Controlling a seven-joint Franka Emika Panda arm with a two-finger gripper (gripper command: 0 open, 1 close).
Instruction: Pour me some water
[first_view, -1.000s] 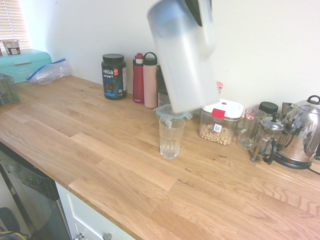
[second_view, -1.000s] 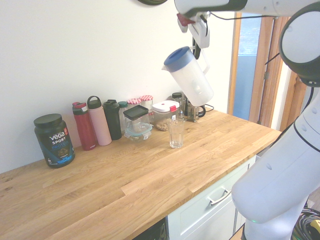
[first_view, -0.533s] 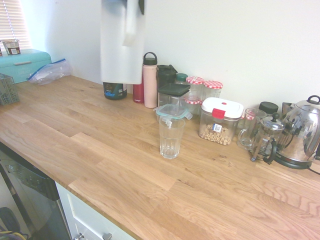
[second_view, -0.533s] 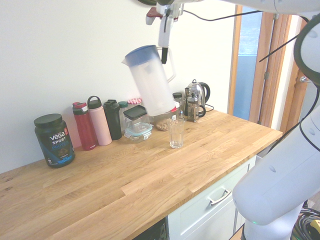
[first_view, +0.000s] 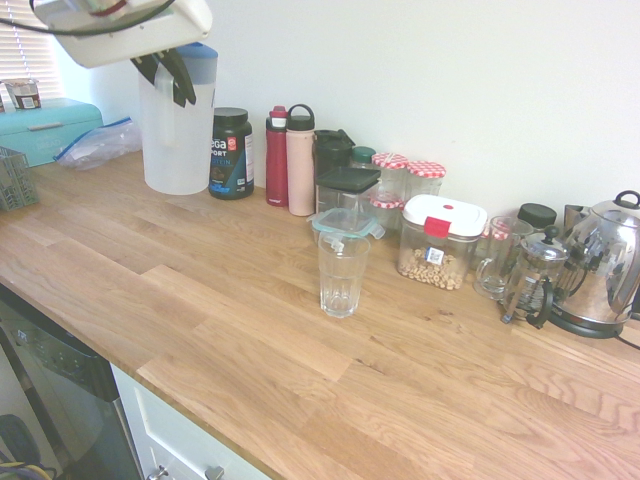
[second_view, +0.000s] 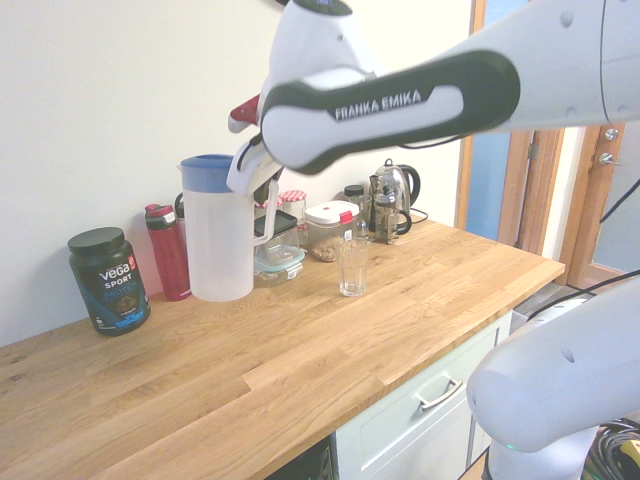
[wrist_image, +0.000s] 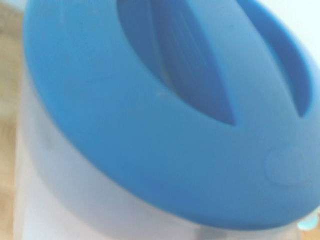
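The tall frosted-white jug (first_view: 178, 135) (second_view: 215, 245) with its blue lid (wrist_image: 165, 100) is held upright in the air, well above the wooden counter, beside the black Vega tub (first_view: 229, 152). My gripper (first_view: 168, 78) (second_view: 264, 195) is shut on the jug's side handle. A clear drinking glass (first_view: 342, 275) (second_view: 352, 267) stands alone on the counter, well apart from the jug. The water itself cannot be made out through the frosted wall or in the glass. The blue lid fills the wrist view.
Along the wall stand a red bottle (first_view: 277, 157), a pink bottle (first_view: 300, 160), storage jars, a white-lidded box of nuts (first_view: 440, 243), a glass French press (first_view: 532, 278) and a steel kettle (first_view: 603, 265). A teal bread box (first_view: 45, 127) sits at the far end.
The jug swung away from above the glass, came back from tilted to upright, and dropped down next to the Vega tub. The glass has not moved.
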